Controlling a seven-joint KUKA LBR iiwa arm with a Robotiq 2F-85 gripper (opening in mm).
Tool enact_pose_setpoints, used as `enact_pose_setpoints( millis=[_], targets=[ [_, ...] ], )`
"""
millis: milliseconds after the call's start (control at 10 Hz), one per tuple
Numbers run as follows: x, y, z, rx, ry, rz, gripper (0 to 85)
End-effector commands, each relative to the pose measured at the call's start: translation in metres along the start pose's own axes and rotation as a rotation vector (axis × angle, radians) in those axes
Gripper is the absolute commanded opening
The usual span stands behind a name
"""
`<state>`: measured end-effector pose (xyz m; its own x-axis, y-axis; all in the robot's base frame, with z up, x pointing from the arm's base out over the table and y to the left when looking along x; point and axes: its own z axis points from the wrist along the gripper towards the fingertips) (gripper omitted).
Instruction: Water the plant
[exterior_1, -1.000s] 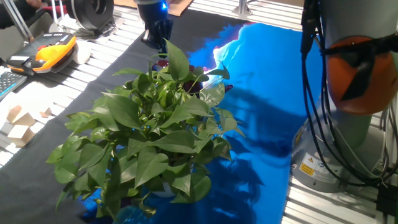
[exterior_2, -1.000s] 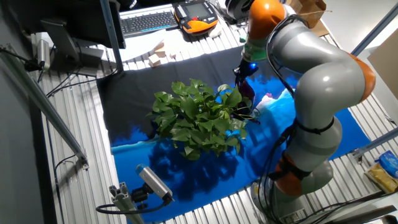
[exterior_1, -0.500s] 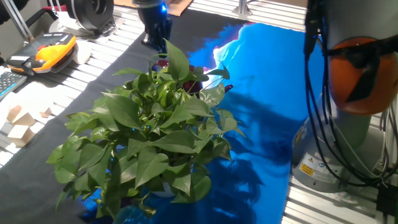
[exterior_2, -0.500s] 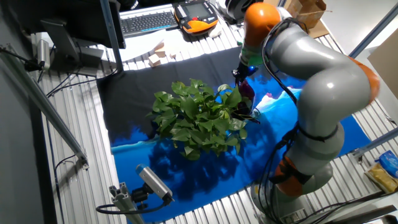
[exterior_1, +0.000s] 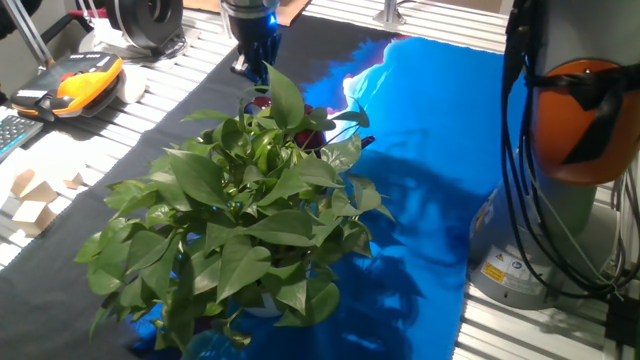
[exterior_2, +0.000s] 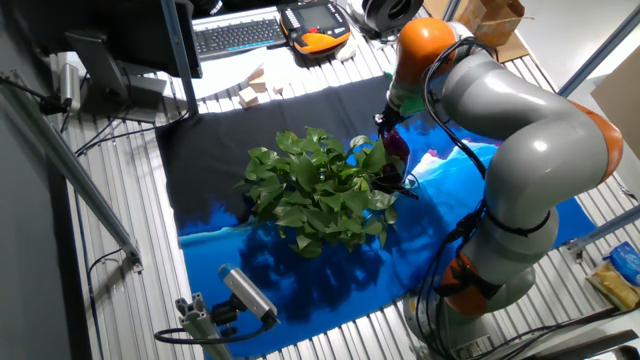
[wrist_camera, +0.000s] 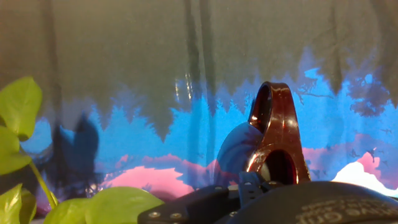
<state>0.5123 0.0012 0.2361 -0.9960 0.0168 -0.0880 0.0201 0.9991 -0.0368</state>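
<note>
While poised at the upper middle of one fixed view, just above the topmost leaves, hand (exterior_1: 257, 62) dark and blue-lit, with fingertips lost behind foliage. Closed on the dark maroon cup (wrist_camera: 274, 142), glossy handle loop rising at lower right of the hand view; finger spread itself impossible to tell. Plant (exterior_1: 235, 215) filling the lower left half of that fixed view, glossy pointed leaves spreading wide over the desk (exterior_1: 440, 150), which lies under black and blue patterned cloth. In the other fixed view, plant (exterior_2: 318, 190) at centre, hand (exterior_2: 390, 125) at its upper right edge, grey arm (exterior_2: 510, 130) arching in from the right. Orange pendant (exterior_1: 80, 80) and small wooden blocks (exterior_1: 30, 200) at the left edge.
</note>
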Motion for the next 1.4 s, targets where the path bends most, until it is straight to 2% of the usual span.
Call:
enact_pose_setpoints(
  millis=[0,100,300,400,600,700,800,900,1000,1200,1300],
  targets=[
    [0.0,0.0,0.0,0.002,-0.002,0.004,0.0],
    [0.0,0.0,0.0,0.001,-0.002,0.016,0.0],
    [0.0,0.0,0.0,0.065,-0.002,0.026,0.0],
    [0.0,0.0,0.0,0.037,-0.01,0.038,0.0],
    [0.0,0.0,0.0,0.033,-0.018,0.045,0.0],
    [0.0,0.0,0.0,0.032,-0.012,0.035,0.0],
    [0.0,0.0,0.0,0.01,-0.013,0.024,0.0],
    [0.0,0.0,0.0,0.027,0.004,0.011,17.0],
    [-0.001,0.0,0.001,0.067,-0.012,0.002,51.0],
    [-0.015,-0.005,0.009,0.059,-0.013,-0.004,51.0],
    [-0.021,-0.01,0.016,0.046,-0.016,-0.016,68.0]
  ],
)
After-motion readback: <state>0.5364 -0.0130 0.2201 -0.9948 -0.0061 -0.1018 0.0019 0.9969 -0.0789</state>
